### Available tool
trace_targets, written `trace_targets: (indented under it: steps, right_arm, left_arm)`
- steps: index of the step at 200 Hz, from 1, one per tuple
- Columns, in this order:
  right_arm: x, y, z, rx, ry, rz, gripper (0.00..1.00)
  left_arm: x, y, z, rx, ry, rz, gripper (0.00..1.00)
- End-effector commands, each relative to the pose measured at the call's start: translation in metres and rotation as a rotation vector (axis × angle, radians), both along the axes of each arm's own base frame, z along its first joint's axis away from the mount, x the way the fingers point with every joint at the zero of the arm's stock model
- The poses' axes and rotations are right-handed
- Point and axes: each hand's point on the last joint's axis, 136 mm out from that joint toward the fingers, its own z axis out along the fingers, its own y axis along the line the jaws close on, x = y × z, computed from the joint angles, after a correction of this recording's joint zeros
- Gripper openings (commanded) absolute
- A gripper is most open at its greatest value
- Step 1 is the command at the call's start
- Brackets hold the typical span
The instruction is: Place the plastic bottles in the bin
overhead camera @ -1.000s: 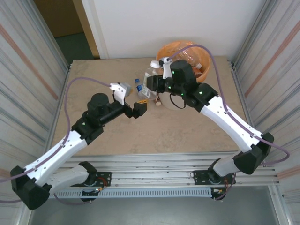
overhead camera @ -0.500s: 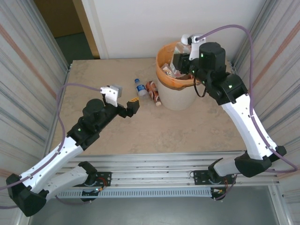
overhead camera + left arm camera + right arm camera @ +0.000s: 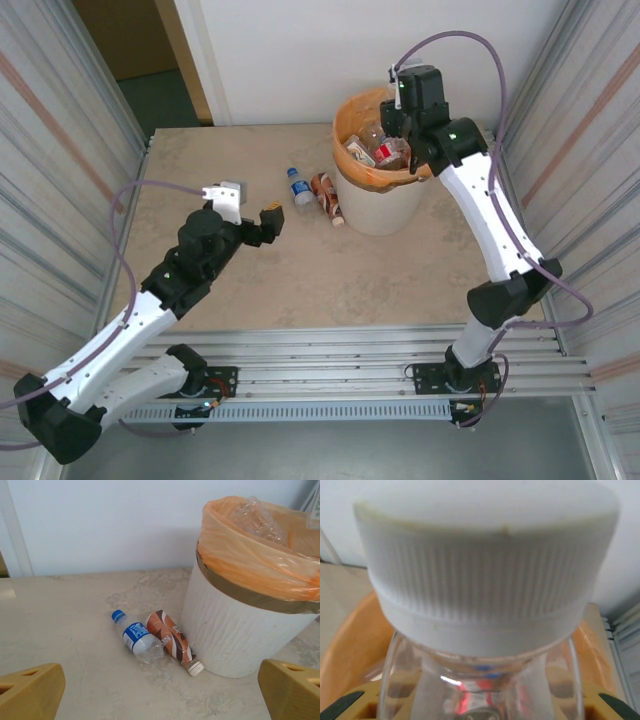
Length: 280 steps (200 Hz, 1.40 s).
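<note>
Drop-off at the bin [image 3: 385,205]: the right gripper [image 3: 393,143] hangs over the far-right corner of the table [image 3: 200,160], above the open mouth of the bucket. Its jaws are drawn in narrow on a clear bottle [image 3: 487,595], which the right wrist view shows upright between the yellow pads [image 3: 350,705], white cap uppermost and the orange bag [image 3: 350,645] below it. The step in hand appears to be the release. The next move calls for little more than parting the jaws so the bottle falls onto the heap of bottles [image 3: 375,148] already inside, though that heap looks to reach near the rim, so a drop toward the middle would be safer than one at the edge. Two more await collection on the table just left of the bin, lying side by side: a blue-capped bottle [image 3: 137,637] and, to its right, a brown-labelled bottle [image 3: 170,640] whose white-capped end lies close to the foot of the bucket; whether it touches cannot be told. The left gripper [image 3: 262,225] hovers over the middle-left of the table with its jaws spread wide and nothing between them, facing that pair and set apart from them on the near-left side. By these views it seems placed to take the blue-capped bottle first, which would call for a reach forward and down.
</note>
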Motion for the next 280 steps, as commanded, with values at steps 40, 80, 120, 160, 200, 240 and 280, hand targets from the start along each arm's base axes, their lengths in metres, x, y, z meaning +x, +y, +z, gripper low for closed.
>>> trace_targets:
  steps: [40, 80, 120, 160, 200, 240, 280]
  right_arm:
    - [0.020, -0.024, -0.022, -0.188, 0.050, -0.121, 0.23]
    - [0.028, -0.032, -0.043, -0.262, 0.096, -0.161, 0.28]
    - [0.031, -0.033, -0.060, -0.286, 0.137, -0.171, 0.36]
    - [0.031, -0.029, -0.073, -0.280, 0.172, -0.157, 0.58]
    - [0.029, -0.016, -0.077, -0.242, 0.185, -0.113, 0.63]
    - [0.020, 0.006, -0.072, -0.203, 0.179, -0.043, 0.65]
    - [0.014, 0.015, -0.070, -0.154, 0.183, -0.007, 0.64]
  left_arm:
    - [0.004, 0.014, -0.006, -0.018, 0.032, 0.064, 0.99]
    - [0.006, 0.013, -0.009, -0.025, 0.047, 0.062, 0.99]
    - [0.008, 0.012, -0.013, -0.021, 0.060, 0.059, 0.99]
    - [0.010, 0.015, -0.015, -0.028, 0.071, 0.080, 0.99]
    - [0.011, 0.016, -0.020, -0.026, 0.081, 0.090, 0.99]
    - [0.012, 0.016, -0.021, -0.024, 0.089, 0.093, 0.99]
    - [0.012, 0.016, -0.023, -0.022, 0.095, 0.092, 0.99]
